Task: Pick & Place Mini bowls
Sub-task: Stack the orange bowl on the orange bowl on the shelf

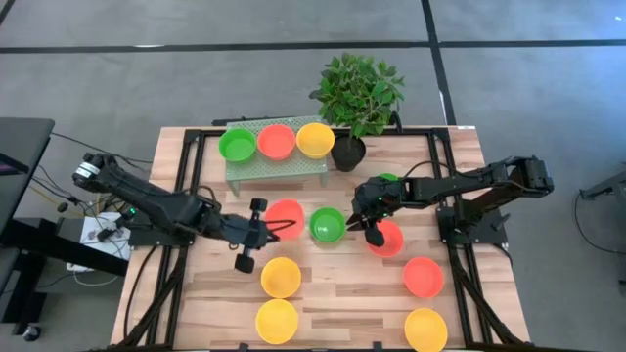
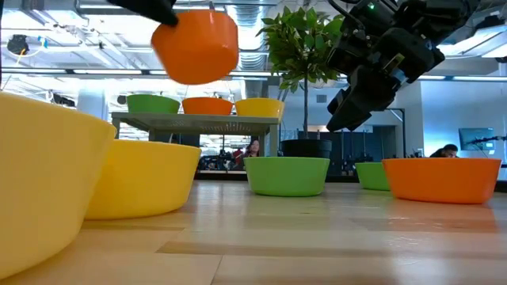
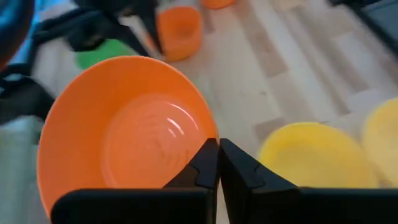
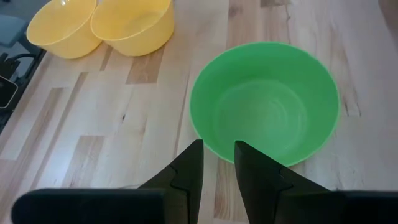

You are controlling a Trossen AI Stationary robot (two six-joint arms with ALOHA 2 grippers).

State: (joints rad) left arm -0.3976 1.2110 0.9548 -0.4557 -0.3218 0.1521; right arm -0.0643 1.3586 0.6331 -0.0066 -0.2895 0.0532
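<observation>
Red-orange mini bowl (image 3: 124,134) lifted off the desk (image 1: 342,293) in the left tool (image 3: 217,163).

The left tool's fingers pinch the bowl's rim, holding it in the air just beside the green mini bowl (image 4: 266,102) at mid-desk. The right tool (image 4: 217,165) hovers over that green bowl's edge, fingers spread. Two yellow mini bowls (image 4: 99,25) sit nearby.

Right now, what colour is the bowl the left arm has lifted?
Red-orange. The lifted bowl shows best in the left wrist view, pinched by its rim.
</observation>
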